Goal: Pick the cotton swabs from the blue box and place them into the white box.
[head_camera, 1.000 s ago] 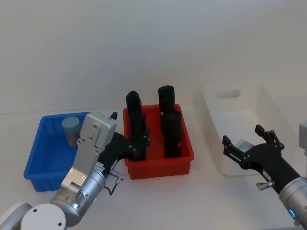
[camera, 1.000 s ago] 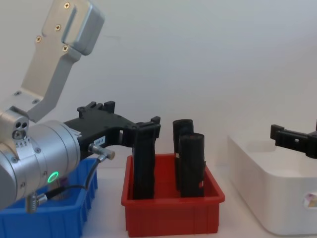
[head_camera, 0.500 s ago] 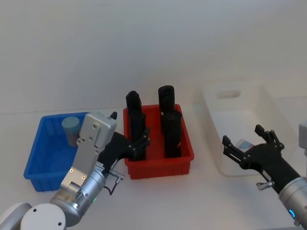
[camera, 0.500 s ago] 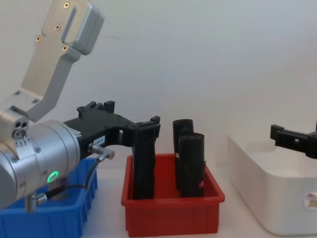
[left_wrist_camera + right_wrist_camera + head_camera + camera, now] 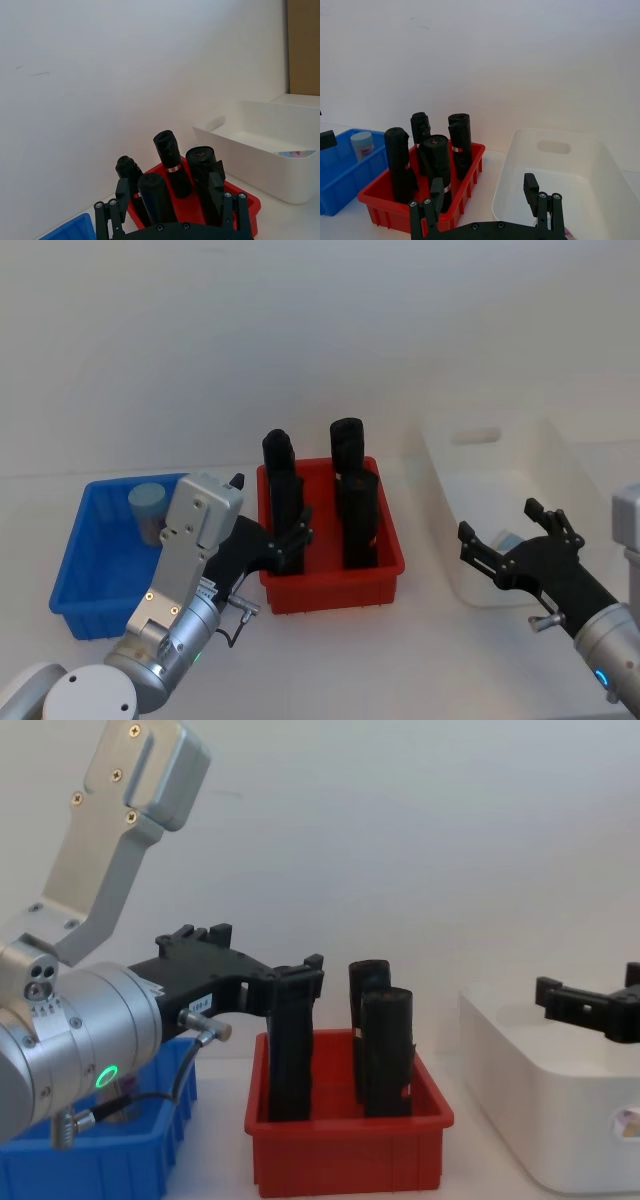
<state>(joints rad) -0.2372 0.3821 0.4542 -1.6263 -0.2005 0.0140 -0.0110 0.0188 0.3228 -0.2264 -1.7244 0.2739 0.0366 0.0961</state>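
One cotton swabs (image 5: 148, 505) jar, partly hidden by my left arm, stands in the far corner of the blue box (image 5: 70, 575) — my left gripper (image 5: 169, 182), spread and empty, sits beside the red bin (image 5: 330, 590), so swinging across could topple its black rolls (image 5: 347, 445) — right gripper (image 5: 505, 525), also spread, hovers at the white box (image 5: 560, 455).

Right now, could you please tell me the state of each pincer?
Left pincer: open, empty, by the red bin.
Right pincer: open, empty, by the white box.
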